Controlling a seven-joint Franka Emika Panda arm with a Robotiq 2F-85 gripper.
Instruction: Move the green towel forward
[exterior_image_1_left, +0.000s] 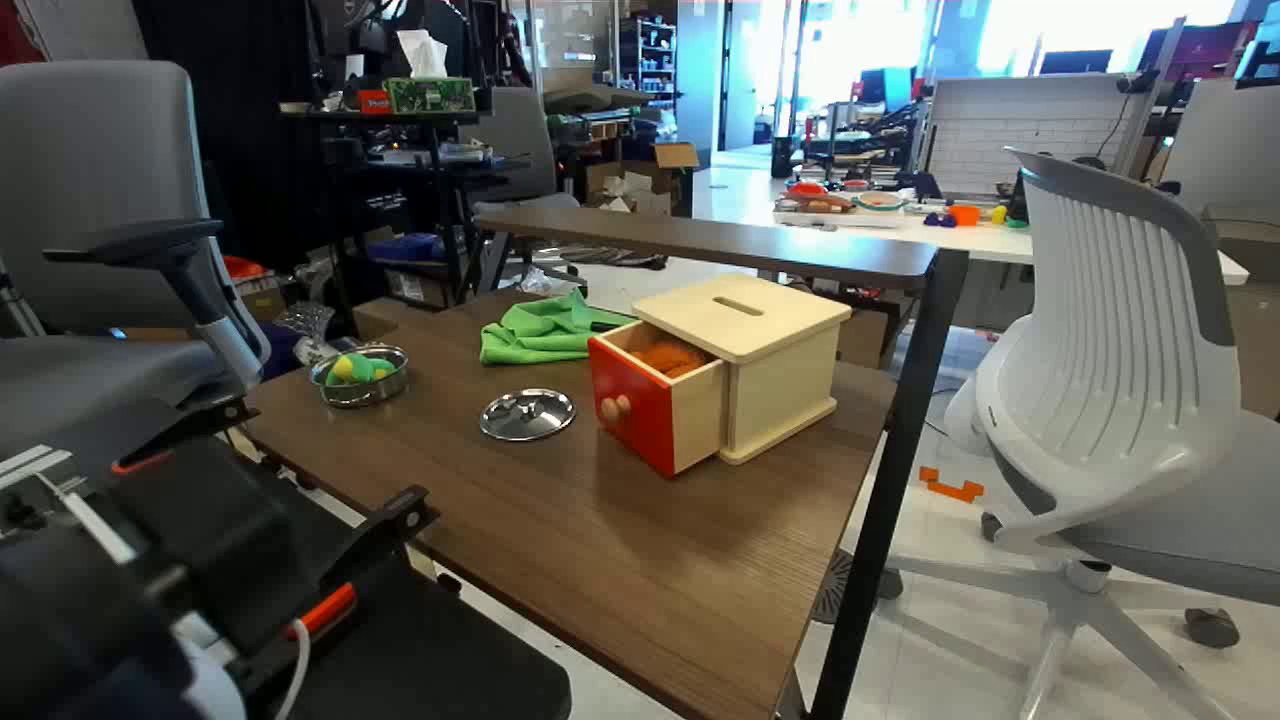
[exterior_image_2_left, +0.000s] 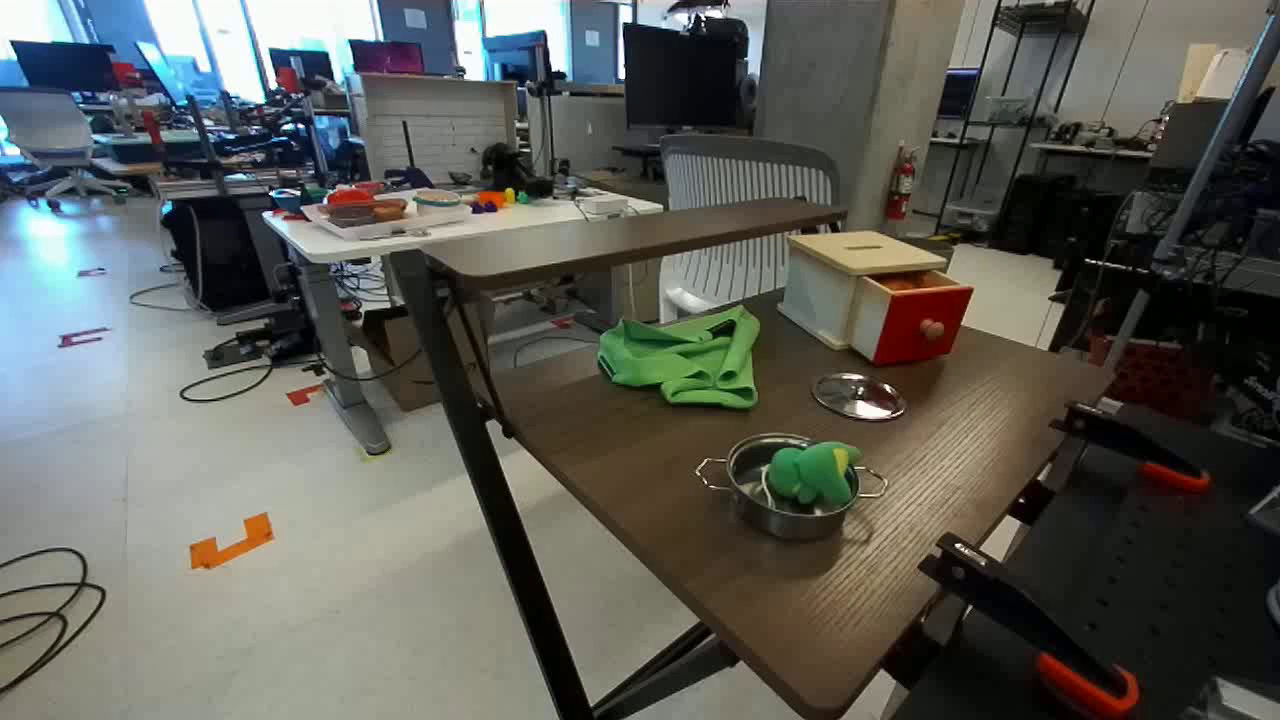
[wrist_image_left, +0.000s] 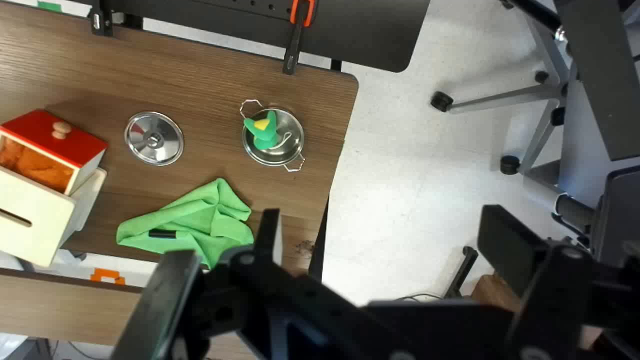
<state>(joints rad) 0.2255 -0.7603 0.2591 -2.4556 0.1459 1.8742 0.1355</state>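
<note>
The green towel lies crumpled on the brown table near its raised shelf; it also shows in an exterior view beside the wooden box. In the wrist view the towel lies left of my gripper, spread with folds. A short black object lies on or in the towel's folds; I cannot tell what it is. My gripper is open, its fingers wide apart with nothing between them, seen against the table's edge and the floor. It is not touching the towel. The fingers do not show in either exterior view.
A metal pot holds a green and yellow toy. A metal lid lies between it and the wooden box, whose red drawer is pulled out with something orange inside. A raised shelf runs along the table's side.
</note>
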